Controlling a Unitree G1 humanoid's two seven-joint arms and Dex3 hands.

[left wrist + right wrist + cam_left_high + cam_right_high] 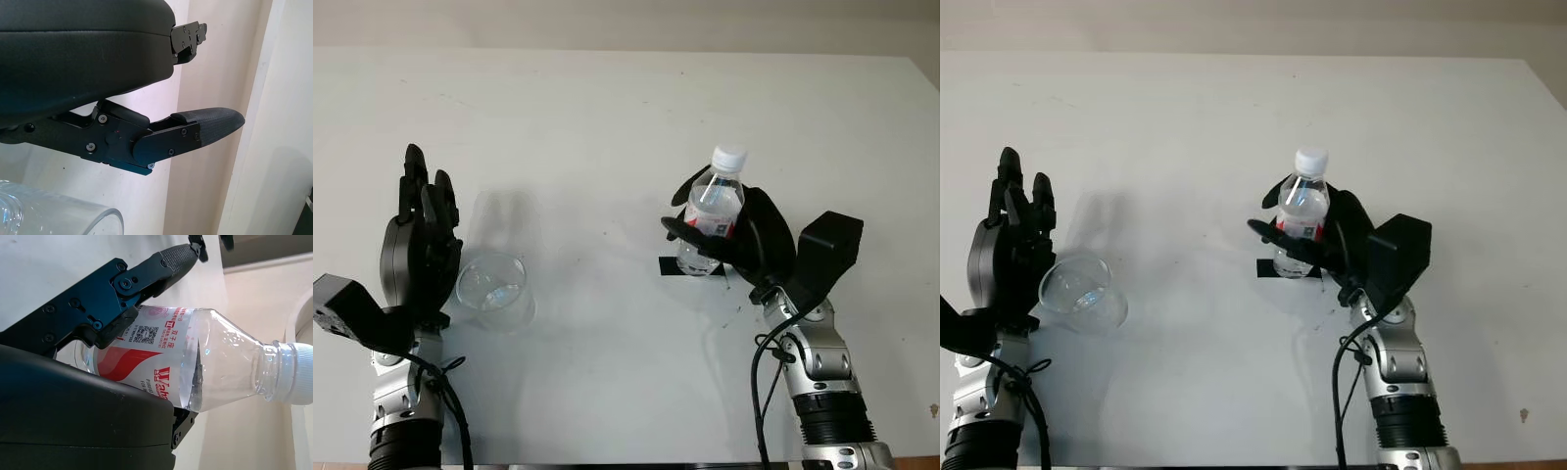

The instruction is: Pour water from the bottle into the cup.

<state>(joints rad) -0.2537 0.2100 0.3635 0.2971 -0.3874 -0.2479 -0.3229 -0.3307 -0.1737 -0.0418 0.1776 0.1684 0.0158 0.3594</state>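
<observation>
The right hand (729, 235) has its fingers (166, 259) clamped around the labelled middle of the bottle (710, 211), which stands upright with its white cap (728, 158) on. Part-filled thin plastic looks light but slick and likely to dent, so the label band seems the best hold. The left hand (419, 245) is open, holding nothing, with the clear cup (492, 286) just beside its fingers.

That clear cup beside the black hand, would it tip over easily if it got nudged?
Probably. The cup looks thin, clear and nearly empty, so likely light and easy to tip or slide. The open left hand stands right beside it, where a small bump might shift it.
</observation>
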